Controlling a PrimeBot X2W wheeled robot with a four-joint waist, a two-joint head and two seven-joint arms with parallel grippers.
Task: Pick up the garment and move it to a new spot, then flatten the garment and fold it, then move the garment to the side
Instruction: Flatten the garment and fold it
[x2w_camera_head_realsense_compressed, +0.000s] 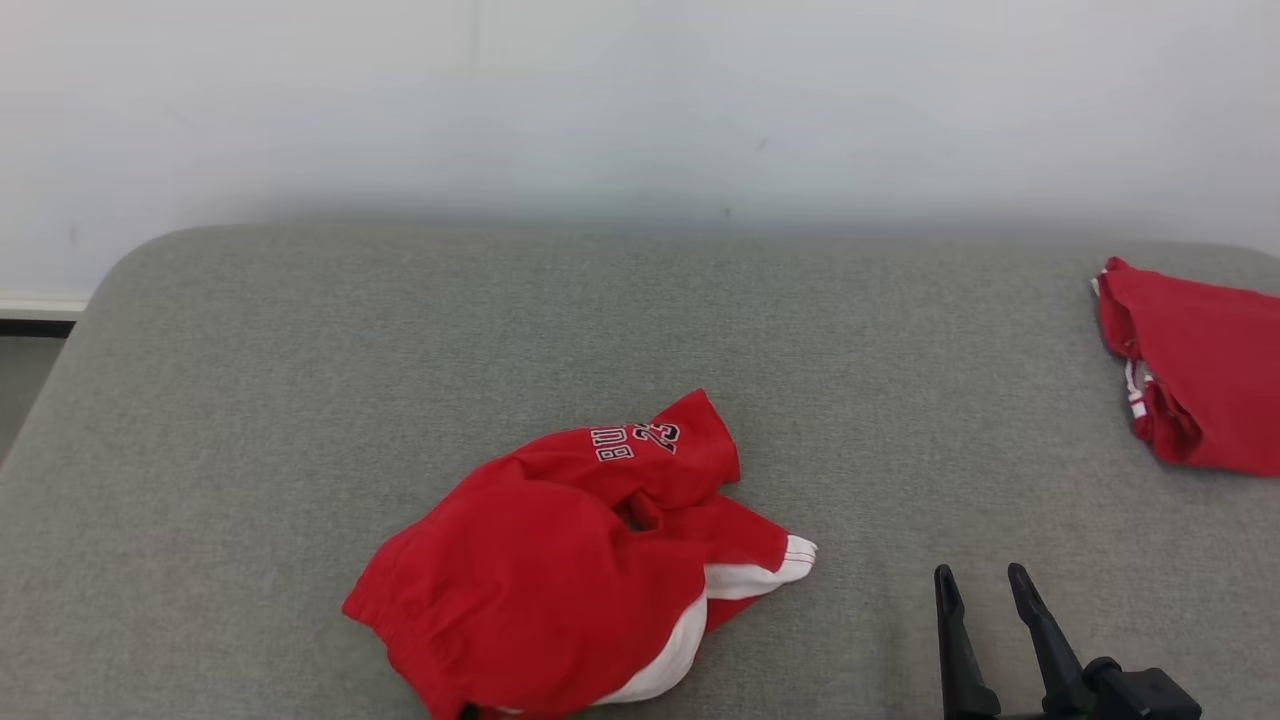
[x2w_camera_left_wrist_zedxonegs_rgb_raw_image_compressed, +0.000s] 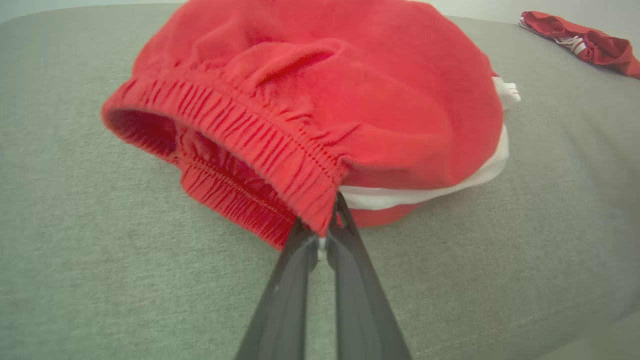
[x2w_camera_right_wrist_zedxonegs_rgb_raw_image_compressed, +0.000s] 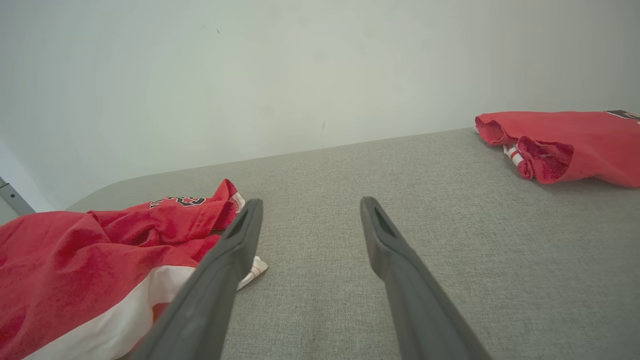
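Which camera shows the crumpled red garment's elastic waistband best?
Left wrist view: the waistband is close and sharp, with the left gripper shut on its edge. The head view shows it as a small hem at the garment's lower left; the right wrist view shows the garment's red and white side.

"BU" and "23" on the red garment (x2w_camera_head_realsense_compressed: 560, 570)

A grey fabric-covered table (x2w_camera_head_realsense_compressed: 300, 330) with rounded corners lies before a plain white wall (x2w_camera_head_realsense_compressed: 640, 100), a dark skirting strip (x2w_camera_head_realsense_compressed: 35, 326) at far left.
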